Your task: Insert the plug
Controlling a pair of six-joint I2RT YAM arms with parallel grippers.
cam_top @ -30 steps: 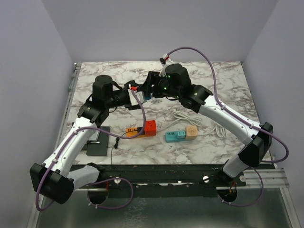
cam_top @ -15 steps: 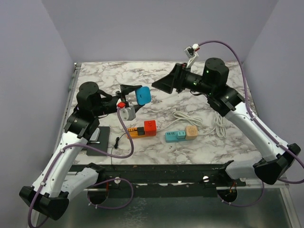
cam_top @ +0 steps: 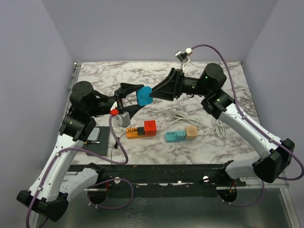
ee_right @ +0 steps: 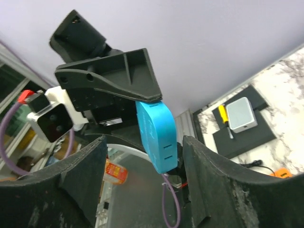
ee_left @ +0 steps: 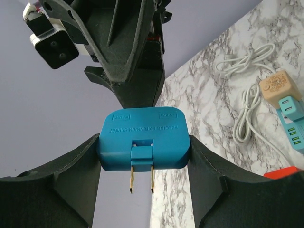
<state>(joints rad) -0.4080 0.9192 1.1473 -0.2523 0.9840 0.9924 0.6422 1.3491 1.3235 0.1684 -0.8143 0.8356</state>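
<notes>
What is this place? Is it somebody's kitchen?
Probably not: it looks like a robot test booth. A left arm and right arm are bolted at a marble-patterned table, plain walls box it in, and the left fingers hold a blue plug.

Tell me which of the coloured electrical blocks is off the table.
The blue plug adapter, clamped in the left gripper with its prongs showing. The orange-and-red power strip and the teal-and-beige one lie flat on the marble table.
</notes>
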